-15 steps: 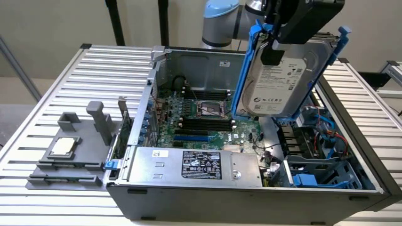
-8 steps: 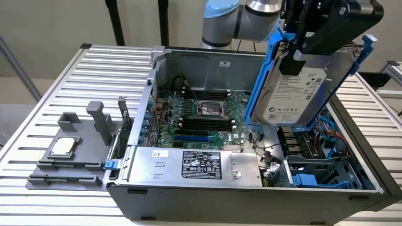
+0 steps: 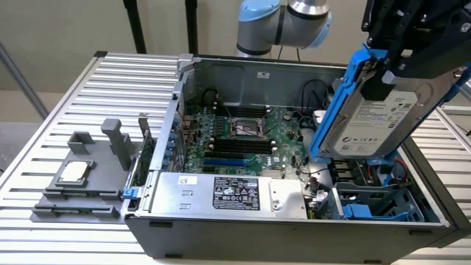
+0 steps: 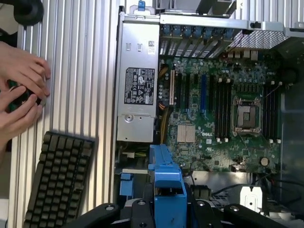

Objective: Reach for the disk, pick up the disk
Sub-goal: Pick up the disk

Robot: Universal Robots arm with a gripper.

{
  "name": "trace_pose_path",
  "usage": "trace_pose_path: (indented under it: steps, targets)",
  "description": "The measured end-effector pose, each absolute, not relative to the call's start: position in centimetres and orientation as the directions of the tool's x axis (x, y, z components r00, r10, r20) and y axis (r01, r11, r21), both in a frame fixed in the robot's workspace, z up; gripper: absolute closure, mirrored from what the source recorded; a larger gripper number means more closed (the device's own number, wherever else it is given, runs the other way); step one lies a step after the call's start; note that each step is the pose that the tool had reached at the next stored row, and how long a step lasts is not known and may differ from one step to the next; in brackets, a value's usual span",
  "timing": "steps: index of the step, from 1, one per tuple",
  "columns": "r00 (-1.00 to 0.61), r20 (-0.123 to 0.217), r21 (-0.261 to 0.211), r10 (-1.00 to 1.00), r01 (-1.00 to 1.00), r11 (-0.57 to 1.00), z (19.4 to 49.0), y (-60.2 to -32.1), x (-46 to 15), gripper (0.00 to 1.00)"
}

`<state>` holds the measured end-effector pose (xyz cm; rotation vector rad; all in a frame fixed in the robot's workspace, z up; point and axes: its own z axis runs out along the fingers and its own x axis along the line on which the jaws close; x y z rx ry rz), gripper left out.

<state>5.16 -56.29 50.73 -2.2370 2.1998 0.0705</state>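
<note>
On the exterior view's left you see a small silver chip [image 3: 76, 172] on a grey tray [image 3: 77, 196] resting on the ribbed tabletop [image 3: 52, 110], beside the open computer case [image 3: 294, 232] with its motherboard [image 3: 243, 138] and power-supply box [image 3: 228, 193]. To the exterior view's right, your gripper [image 3: 394, 58] is clamped on the disk [image 3: 379, 118], held tilted in its blue caddy above the drive bay. The wrist view adds a black keyboard [image 4: 59, 180] and a person's hands [image 4: 21, 92] on the tabletop outside the case.
</note>
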Motion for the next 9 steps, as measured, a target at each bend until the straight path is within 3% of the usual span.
trace_pose_path:
  steps: [9]
  targets:
    - [0.016,-0.034,0.029,-0.999,-0.999,-0.017,50.7,-57.5,9.3,0.67]
